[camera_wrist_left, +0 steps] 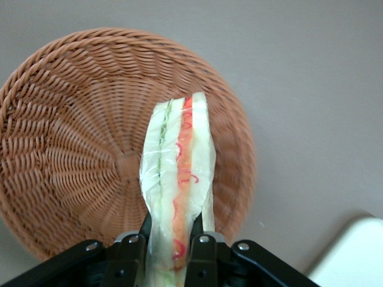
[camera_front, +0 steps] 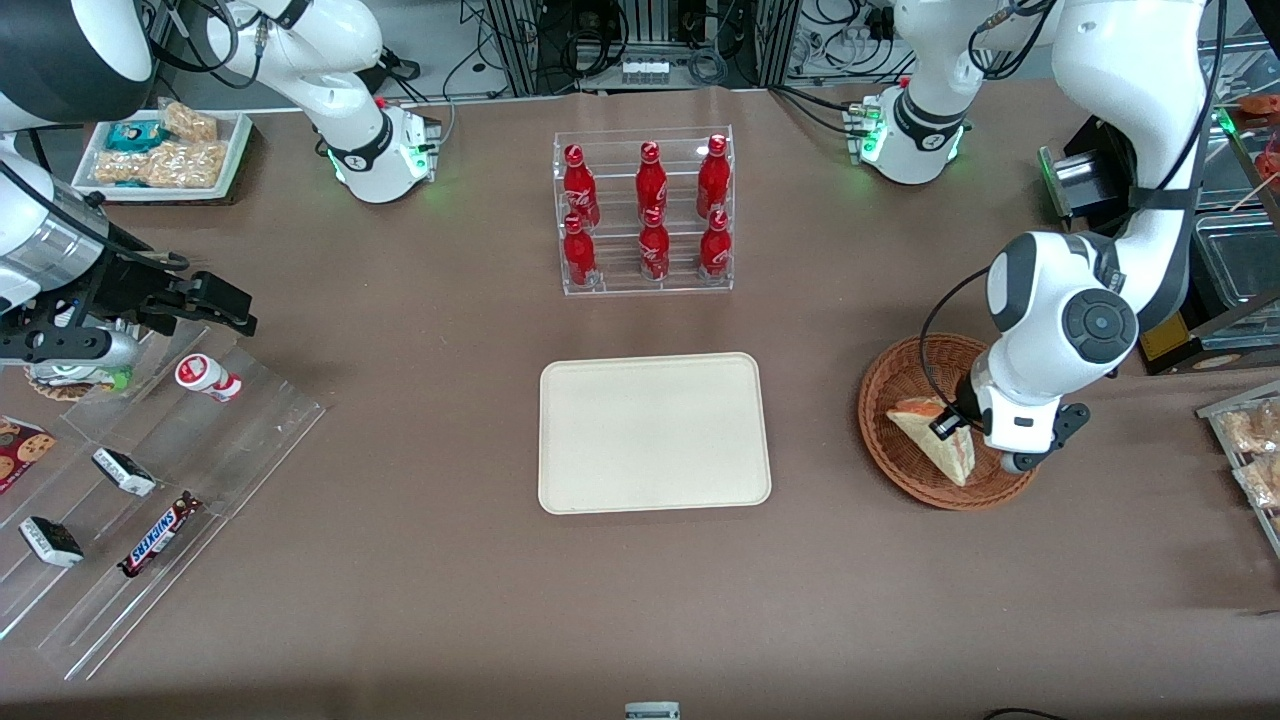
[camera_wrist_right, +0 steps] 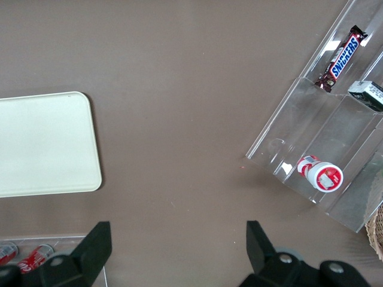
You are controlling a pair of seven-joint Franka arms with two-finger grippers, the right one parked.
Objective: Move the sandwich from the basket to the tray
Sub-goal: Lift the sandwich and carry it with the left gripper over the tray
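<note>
The sandwich [camera_front: 938, 436] is a pale triangular wedge in clear wrap, with red, orange and green filling showing on its cut edge [camera_wrist_left: 179, 179]. It hangs over the reddish-brown wicker basket [camera_front: 895, 395], which sits toward the working arm's end of the table. My left gripper [camera_front: 955, 425] is shut on the sandwich, one finger [camera_wrist_left: 202, 236] pressing each bread face near the wedge's wide end [camera_wrist_left: 175, 245]. The woven basket [camera_wrist_left: 72, 149] lies below the wedge. The cream tray [camera_front: 655, 432] lies flat at mid-table, its corner [camera_wrist_left: 353, 257] beside the basket.
A clear rack of red bottles [camera_front: 645, 212] stands farther from the front camera than the tray. Clear acrylic shelves [camera_front: 150, 480] with snack bars lie toward the parked arm's end. Bagged snacks [camera_front: 1250, 440] sit at the working arm's table edge.
</note>
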